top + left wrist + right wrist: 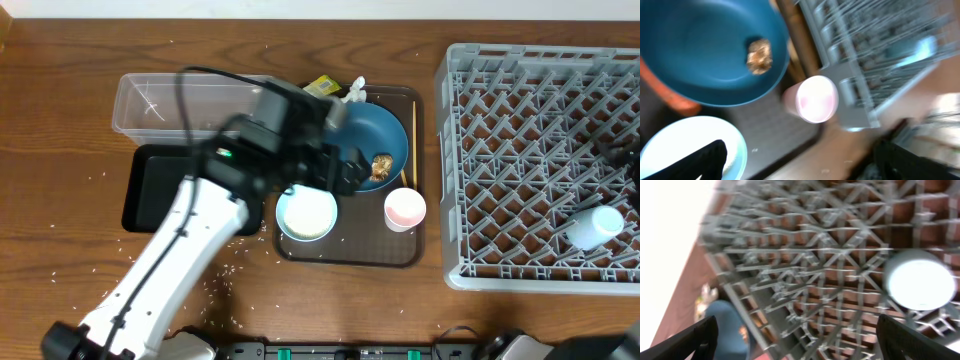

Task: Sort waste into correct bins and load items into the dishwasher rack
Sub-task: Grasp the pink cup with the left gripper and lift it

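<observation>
The dark-blue dish (pixel 385 135) sits on a brown tray and holds a brown food lump (pixel 381 164), also in the left wrist view (pixel 759 56). The white bowl (pixel 307 214) and pinkish cup (pixel 405 208) stand in front of it. My left gripper (pixel 348 166) hovers open and empty over the dish's near edge (pixel 800 170). An orange piece (pixel 675 97) lies beside the dish. The yellow-green wrapper (pixel 321 87) and tissue (pixel 355 92) lie behind the dish. The light-blue cup (pixel 592 225) stands in the grey rack (pixel 500 150). My right gripper (pixel 800 340) is open above the rack, behind the cup (pixel 920 280).
The clear tub (pixel 165 100) and black tray (pixel 155 190) lie left of the brown serving tray (pixel 415 245). Loose rice grains (pixel 225 270) are scattered on the wooden table in front. The left arm crosses above the black tray.
</observation>
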